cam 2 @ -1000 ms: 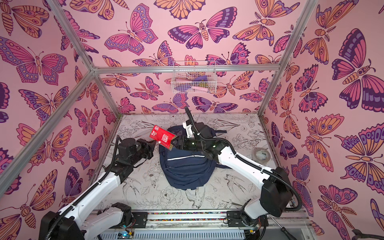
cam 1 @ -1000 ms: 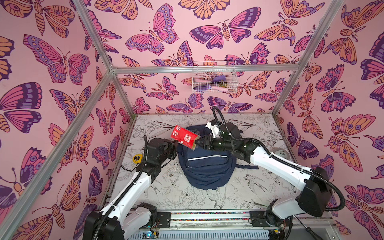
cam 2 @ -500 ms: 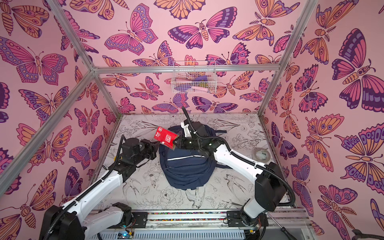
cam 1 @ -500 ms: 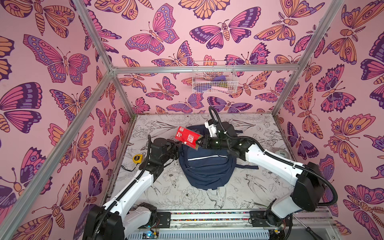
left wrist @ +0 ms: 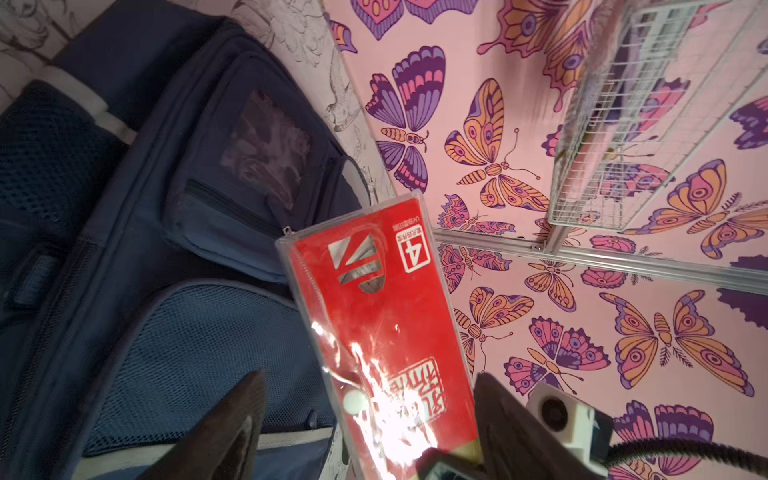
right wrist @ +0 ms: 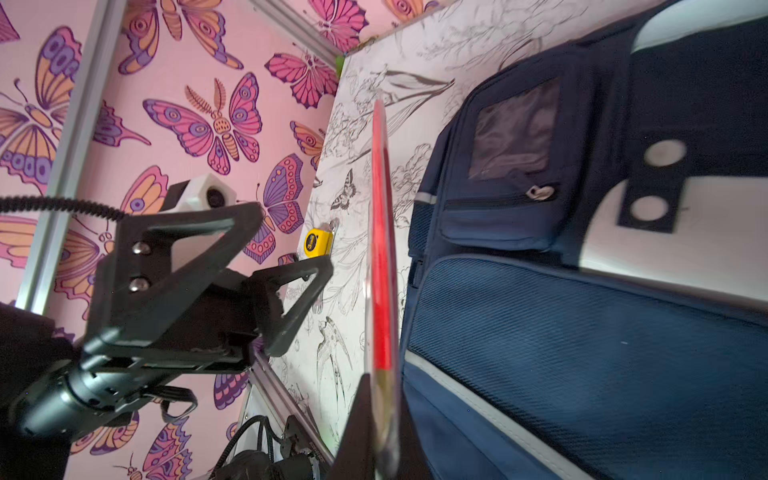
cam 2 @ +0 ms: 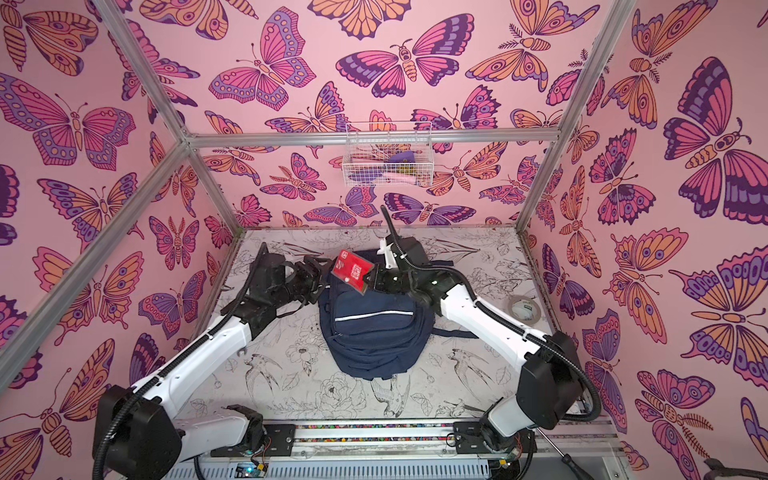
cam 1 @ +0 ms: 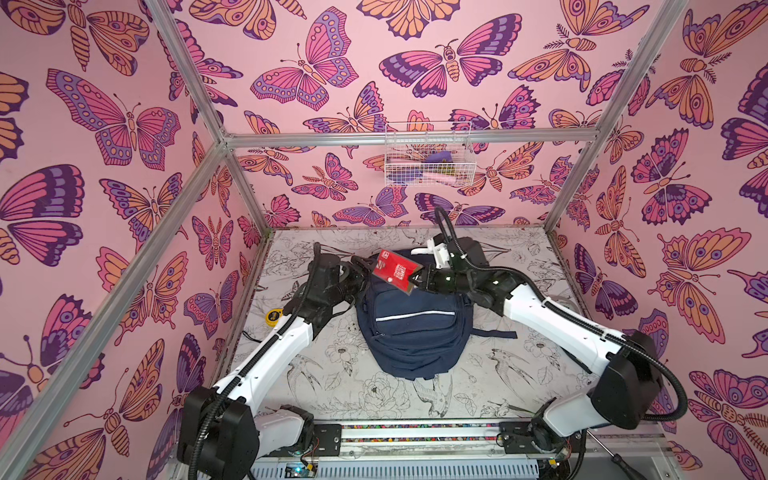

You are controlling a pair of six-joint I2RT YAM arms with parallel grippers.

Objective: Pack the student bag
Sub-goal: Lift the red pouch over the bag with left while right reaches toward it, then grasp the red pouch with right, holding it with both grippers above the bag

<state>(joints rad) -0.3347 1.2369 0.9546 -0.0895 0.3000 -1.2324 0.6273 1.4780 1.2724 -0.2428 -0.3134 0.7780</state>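
Student bag [cam 1: 411, 332] unmoved; red packet [cam 1: 397, 270] now in right pincer [cam 1: 415, 281] alone, left pincer [cam 1: 367, 266] newly wide.

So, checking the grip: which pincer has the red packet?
The right pincer, shut on the red packet over the student bag; the left pincer stands open, clear of it.

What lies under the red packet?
The upper end of the student bag; the right tool holds the red packet above it. The fabric directly beneath is covered.
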